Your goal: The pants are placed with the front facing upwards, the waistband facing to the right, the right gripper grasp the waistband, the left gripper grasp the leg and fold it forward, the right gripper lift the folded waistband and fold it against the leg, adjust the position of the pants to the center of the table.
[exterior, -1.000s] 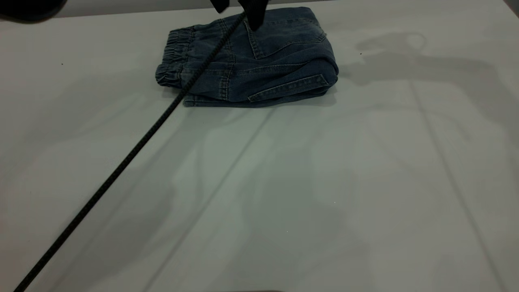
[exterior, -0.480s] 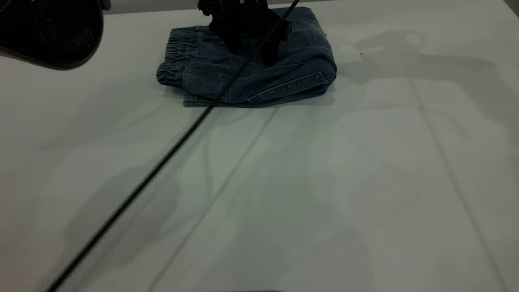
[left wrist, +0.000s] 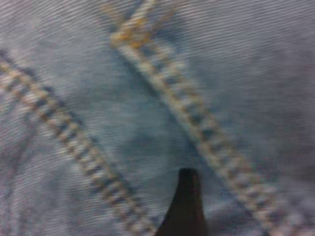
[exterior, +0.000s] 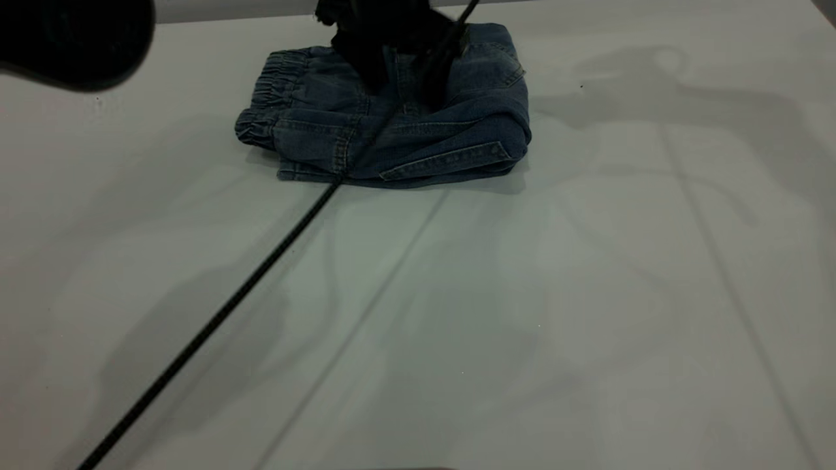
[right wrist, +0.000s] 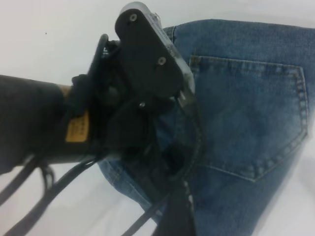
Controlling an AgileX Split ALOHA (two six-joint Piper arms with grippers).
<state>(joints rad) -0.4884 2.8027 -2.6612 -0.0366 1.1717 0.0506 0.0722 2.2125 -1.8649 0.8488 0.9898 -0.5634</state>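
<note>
pants [exterior: 385,124]: folded bundle at table's [exterior: 522,313] 12 o'clock, waistband [exterior: 264,98] toward 9 o'clock;
left gripper [exterior: 398,72]: pressed onto the denim; fingers' state cannot be told

The pale table [exterior: 588,294] carries the folded pants [exterior: 418,130].

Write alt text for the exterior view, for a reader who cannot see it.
Folded blue denim pants lie near the far edge of a pale table, the ruched waistband at the view's left. A black pincer presses down on top of them, and a thin black cable runs diagonally across the tabletop.
</note>
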